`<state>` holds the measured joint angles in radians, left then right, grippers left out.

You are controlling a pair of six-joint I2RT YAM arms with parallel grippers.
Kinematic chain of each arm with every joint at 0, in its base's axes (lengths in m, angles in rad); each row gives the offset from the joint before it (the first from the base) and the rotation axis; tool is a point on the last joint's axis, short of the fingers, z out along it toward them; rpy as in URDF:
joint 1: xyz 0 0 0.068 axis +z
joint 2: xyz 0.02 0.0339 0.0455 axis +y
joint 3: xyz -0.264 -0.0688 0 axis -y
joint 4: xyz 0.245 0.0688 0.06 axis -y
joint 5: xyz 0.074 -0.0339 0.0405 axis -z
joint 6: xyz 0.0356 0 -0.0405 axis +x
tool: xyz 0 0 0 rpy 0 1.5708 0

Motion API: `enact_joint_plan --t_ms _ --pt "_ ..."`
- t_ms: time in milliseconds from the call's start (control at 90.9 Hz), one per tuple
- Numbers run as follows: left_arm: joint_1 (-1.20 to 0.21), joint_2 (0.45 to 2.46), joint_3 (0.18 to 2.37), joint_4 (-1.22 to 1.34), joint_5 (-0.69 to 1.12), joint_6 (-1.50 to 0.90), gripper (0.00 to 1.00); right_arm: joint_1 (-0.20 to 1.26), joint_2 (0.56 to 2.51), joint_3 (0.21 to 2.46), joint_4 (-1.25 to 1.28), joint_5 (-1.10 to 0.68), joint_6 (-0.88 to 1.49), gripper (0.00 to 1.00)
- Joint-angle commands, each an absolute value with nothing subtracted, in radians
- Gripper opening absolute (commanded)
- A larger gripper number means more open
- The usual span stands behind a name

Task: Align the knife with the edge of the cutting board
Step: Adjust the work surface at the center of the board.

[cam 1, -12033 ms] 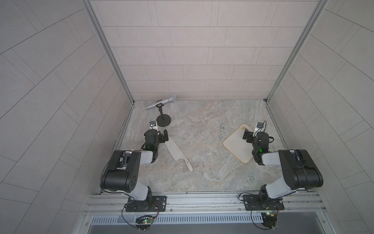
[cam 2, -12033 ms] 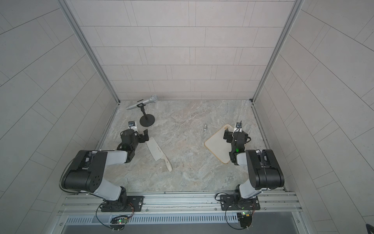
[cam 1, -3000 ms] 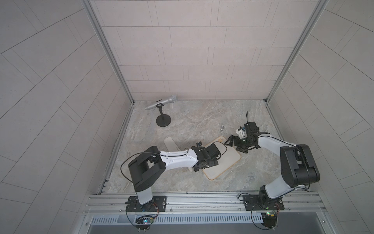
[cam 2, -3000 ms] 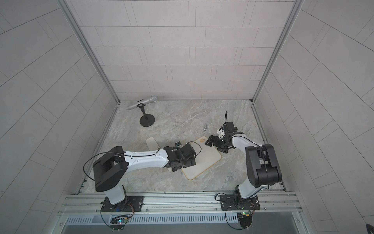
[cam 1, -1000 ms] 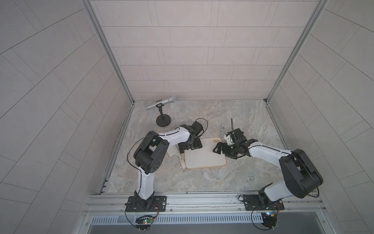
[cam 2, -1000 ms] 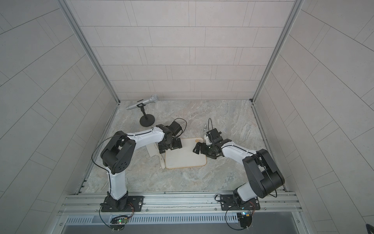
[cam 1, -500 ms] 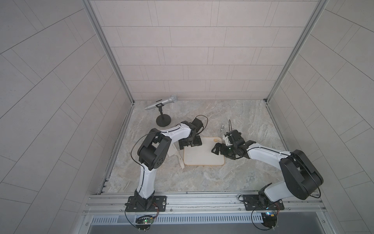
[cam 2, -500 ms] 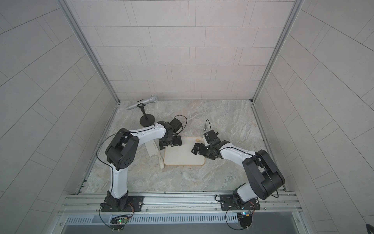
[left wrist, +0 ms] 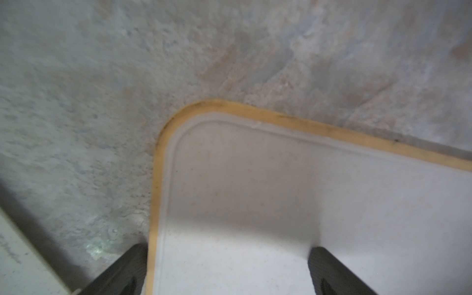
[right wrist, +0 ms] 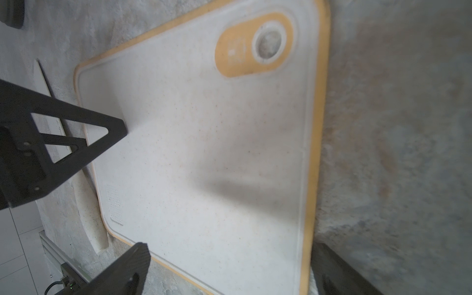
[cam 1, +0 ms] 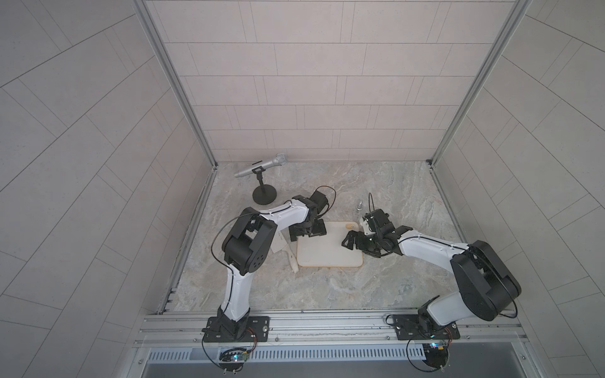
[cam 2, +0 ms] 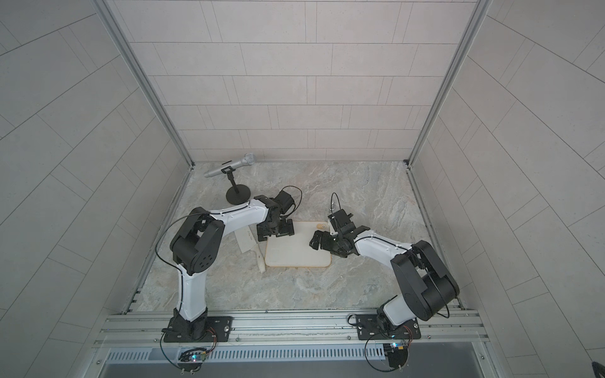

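knife [cam 1: 292,259]: I see it just beside the board [cam 1: 329,250], slightly splayed
left claw [cam 1: 307,231]: released, straddling board's edge
right claw [cam 1: 355,243]: released, over board

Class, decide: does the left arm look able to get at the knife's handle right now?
Probably yes. The left gripper hangs open over a corner of the cutting board, and the handle of the knife lies bare along the board's edge close by.

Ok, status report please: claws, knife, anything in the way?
Left gripper and right gripper open, empty, over the cutting board. Knife flat beside board's edge, handle close, blade angled slightly off. Microphone stands apart at the back.
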<state>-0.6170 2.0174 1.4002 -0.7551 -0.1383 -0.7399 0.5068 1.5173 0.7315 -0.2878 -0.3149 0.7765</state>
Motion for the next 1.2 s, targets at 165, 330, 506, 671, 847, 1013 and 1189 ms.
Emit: enact_joint_plan --t_ms 165,330,506,671,847,1013,1189 --pt "-0.632 1.997 1.384 -0.672 -0.029 -0.744 1.00 0.538 1.623 0.710 -0.321 -0.354 0.786 1.00" --pt "-0.629 1.993 1.378 -0.673 -0.034 -0.741 1.00 0.538 1.629 0.714 -0.321 -0.348 0.785 1.00" --pt "-0.621 1.984 1.368 -0.669 -0.031 -0.741 1.00 0.538 1.626 0.722 -0.331 -0.343 0.781 1.00" --pt "-0.614 1.973 1.365 -0.669 -0.030 -0.740 1.00 0.539 1.630 0.745 -0.355 -0.330 0.771 1.00" --pt "-0.611 1.965 1.362 -0.671 -0.026 -0.739 1.00 0.537 1.643 0.765 -0.362 -0.328 0.766 1.00" --pt "-0.609 1.961 1.359 -0.670 -0.025 -0.737 1.00 0.537 1.657 0.778 -0.365 -0.323 0.764 1.00" --pt "-0.607 1.955 1.355 -0.668 -0.025 -0.732 1.00 0.537 1.674 0.790 -0.359 -0.322 0.767 1.00"
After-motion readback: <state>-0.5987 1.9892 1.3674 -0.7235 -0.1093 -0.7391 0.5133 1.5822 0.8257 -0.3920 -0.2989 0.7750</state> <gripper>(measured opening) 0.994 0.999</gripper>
